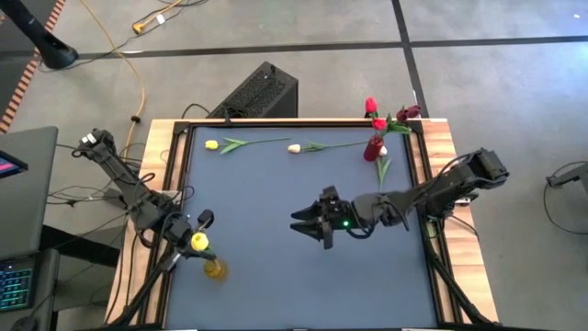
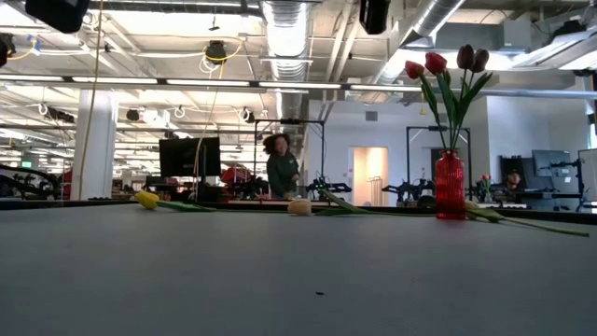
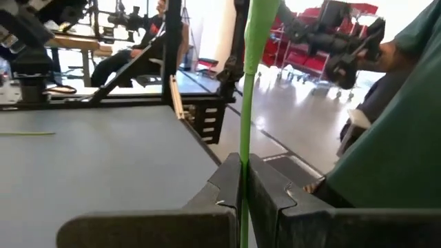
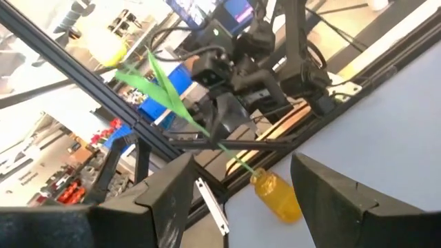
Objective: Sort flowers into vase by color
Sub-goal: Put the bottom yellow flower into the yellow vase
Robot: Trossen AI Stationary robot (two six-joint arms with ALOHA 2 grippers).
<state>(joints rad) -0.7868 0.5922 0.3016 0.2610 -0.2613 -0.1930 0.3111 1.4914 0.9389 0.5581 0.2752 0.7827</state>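
Yellow tulip (image 1: 198, 242) pinched in left gripper (image 1: 190, 237) above yellow vase (image 1: 214, 269), right gripper (image 1: 312, 223) spread wide mid-table, red vase (image 1: 373, 148) far corner.

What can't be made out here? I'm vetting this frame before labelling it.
- High view: whether the yellow tulip reaches into the yellow vase; its lower stem doesn't show clearly.
- Left wrist view: the bud of the clamped stem, cut off by the top edge.
- Low view: both grippers, including the open right gripper, lie outside the frame.
- High view: flower count in the red vase; heads overlap.
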